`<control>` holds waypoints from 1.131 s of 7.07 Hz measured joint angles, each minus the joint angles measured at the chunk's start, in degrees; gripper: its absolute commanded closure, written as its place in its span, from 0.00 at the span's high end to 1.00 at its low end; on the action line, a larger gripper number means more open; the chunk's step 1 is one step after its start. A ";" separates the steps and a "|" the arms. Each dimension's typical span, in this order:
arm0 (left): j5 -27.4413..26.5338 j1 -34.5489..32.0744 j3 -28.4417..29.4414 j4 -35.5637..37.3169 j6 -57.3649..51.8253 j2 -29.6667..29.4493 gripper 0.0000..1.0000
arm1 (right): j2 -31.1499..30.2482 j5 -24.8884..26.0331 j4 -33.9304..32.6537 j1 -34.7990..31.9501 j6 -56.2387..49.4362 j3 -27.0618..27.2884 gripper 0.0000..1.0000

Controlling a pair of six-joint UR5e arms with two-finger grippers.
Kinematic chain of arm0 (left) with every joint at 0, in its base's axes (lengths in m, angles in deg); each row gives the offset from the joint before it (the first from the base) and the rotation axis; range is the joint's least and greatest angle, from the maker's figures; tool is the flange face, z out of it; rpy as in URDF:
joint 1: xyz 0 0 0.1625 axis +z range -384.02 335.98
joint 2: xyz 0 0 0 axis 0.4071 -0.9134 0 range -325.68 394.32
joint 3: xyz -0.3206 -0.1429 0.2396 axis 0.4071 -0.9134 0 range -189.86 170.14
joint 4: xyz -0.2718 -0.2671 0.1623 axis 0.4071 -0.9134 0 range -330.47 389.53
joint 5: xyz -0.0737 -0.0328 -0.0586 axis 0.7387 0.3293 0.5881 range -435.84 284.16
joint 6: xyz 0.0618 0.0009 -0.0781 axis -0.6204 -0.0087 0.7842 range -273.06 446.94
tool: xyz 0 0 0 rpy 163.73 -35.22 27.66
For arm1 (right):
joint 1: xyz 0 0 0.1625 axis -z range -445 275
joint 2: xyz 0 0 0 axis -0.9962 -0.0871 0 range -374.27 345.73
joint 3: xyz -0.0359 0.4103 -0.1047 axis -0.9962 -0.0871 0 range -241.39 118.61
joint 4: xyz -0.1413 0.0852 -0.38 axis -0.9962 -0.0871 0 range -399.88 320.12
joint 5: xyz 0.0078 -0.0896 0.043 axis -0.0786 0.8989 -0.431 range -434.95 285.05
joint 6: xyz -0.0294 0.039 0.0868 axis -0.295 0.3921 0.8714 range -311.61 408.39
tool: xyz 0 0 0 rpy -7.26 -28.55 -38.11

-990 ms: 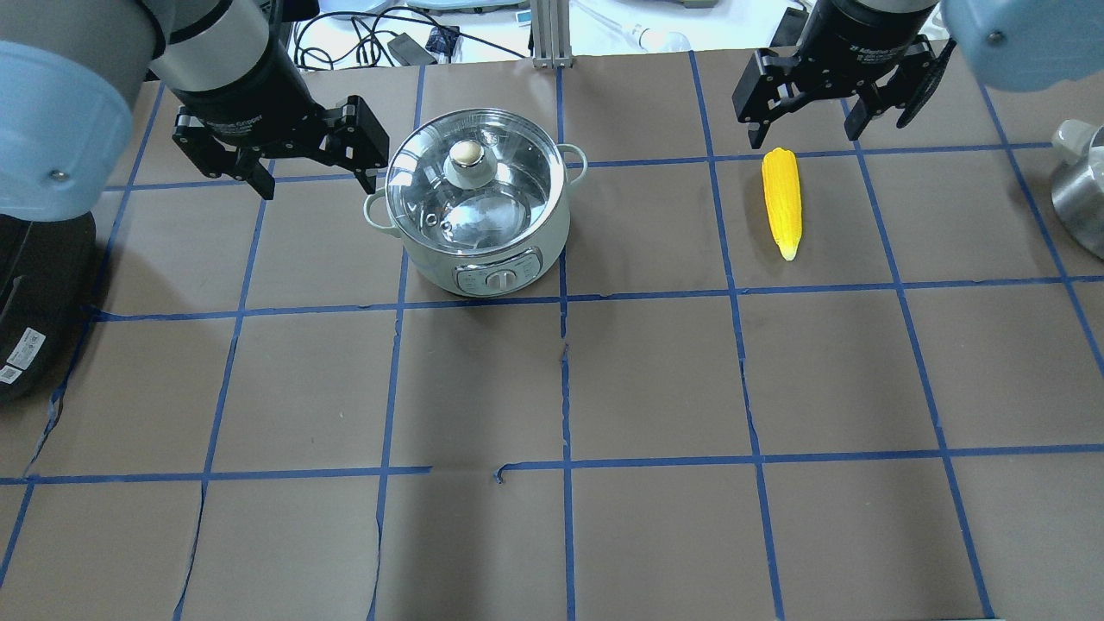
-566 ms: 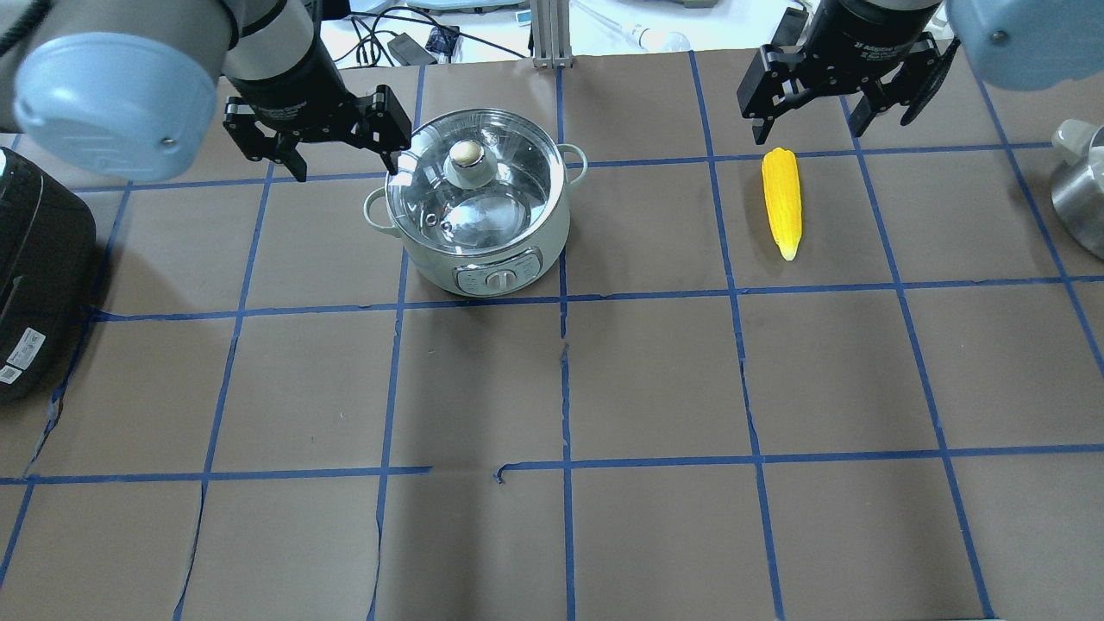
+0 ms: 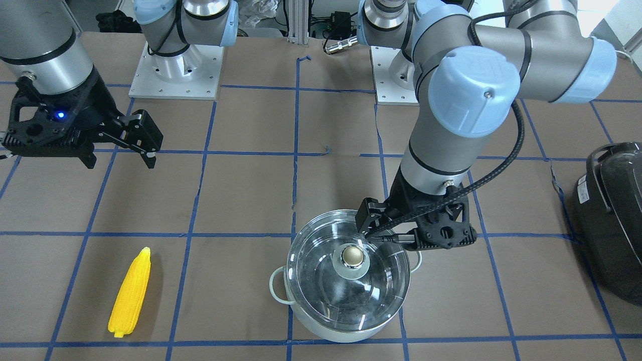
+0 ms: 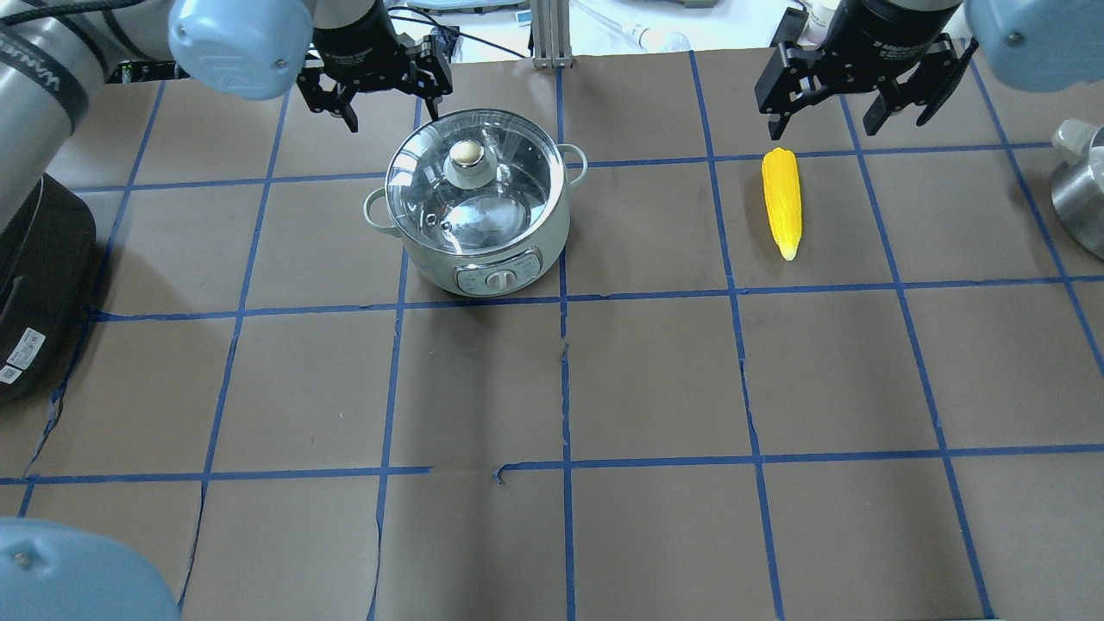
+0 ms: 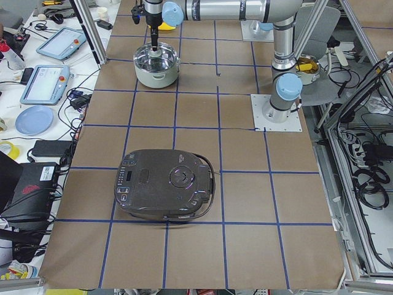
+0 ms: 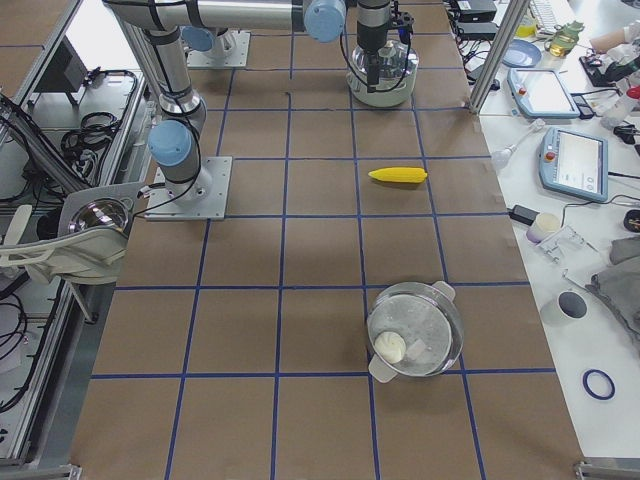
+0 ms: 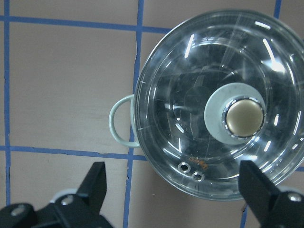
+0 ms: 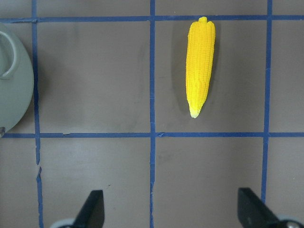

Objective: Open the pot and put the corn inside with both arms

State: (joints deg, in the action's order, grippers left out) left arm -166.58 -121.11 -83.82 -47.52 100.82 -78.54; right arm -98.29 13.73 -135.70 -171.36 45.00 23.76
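Note:
The steel pot stands on the brown table with its glass lid on and the knob upright. It also shows in the front view. My left gripper hovers open above the pot, clear of the lid. In its wrist view the knob sits right of centre between the open fingers. The yellow corn lies flat, about two tape squares right of the pot. My right gripper hangs open and empty above the table near the corn.
A large black appliance sits at the table's left end. A second metal pot without a lid stands at the right end. Blue tape lines grid the brown table cover. Cables and devices lie beyond the far edge.
My left gripper has swung right and farther up the overhead view, from beside the pot's left handle to over the pot. My right gripper has shifted only slightly. Pot and corn have not moved.

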 measured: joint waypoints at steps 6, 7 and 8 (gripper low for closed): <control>-0.04 -3.98 0.39 4.68 6.12 -7.25 0.82 | 6.46 -0.15 -10.17 3.28 0.31 0.03 0.99; -0.15 -3.99 0.35 4.92 5.63 -7.58 0.52 | 8.39 -0.10 -11.25 3.29 0.30 -0.21 0.97; -0.36 -4.00 0.32 5.02 4.87 -7.71 0.48 | 10.19 0.06 -12.75 3.29 0.27 -0.12 0.97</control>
State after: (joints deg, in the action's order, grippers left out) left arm -166.94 -125.10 -83.50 -42.50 105.69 -86.25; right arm -88.10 13.79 -148.45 -168.06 45.27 23.64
